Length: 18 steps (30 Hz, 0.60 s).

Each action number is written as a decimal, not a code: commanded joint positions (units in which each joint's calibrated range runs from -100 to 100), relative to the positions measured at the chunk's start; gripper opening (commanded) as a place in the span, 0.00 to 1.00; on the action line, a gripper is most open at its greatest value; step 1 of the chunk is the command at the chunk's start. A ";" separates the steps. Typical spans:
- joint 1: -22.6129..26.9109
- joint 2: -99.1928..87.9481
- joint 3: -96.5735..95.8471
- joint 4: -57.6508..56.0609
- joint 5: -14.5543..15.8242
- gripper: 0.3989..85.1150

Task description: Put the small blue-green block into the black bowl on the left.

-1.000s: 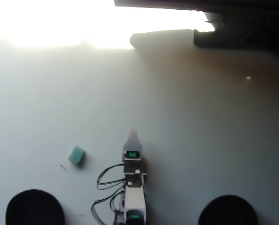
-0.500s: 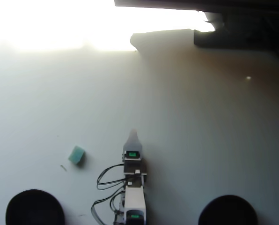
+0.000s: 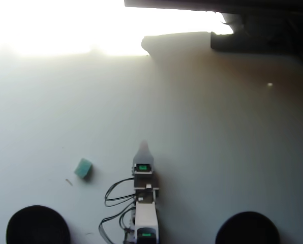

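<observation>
The overhead view looks down on a pale desk (image 3: 217,152). Bright light washes out the top left part of it, so nothing can be made out there.

The small blue-green block (image 3: 83,169) lies flat on the desk, left of the arm. It sits a bit turned, like a little diamond. Nothing touches it. Bare desk lies all around it, and only a tiny dark speck (image 3: 68,181) lies just beside it, lower left.

The arm (image 3: 145,213) comes up from the bottom edge in the middle of the picture. It is white and grey, with a small green light near the wrist and another by the base. Thin black wires (image 3: 113,195) loop out on its left side, between the arm and the block, but they stop short of the block.

The gripper (image 3: 144,148) points up the picture, away from the bottom edge. Only one pale pointed tip shows from above, so I cannot tell if it is open or closed. It holds nothing that can be seen. It is near the block but apart from it, to the block's right.

The black bowl (image 3: 37,226) sits in the bottom left corner, cut off by the edge. It is below and left of the block. A second black bowl (image 3: 248,229) sits at the bottom right, well apart from the block.

A dark shape (image 3: 263,30) fills the top right and throws a shadow on the desk.
</observation>
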 commanded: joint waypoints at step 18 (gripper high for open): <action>4.54 -31.13 26.17 -44.46 -1.42 0.57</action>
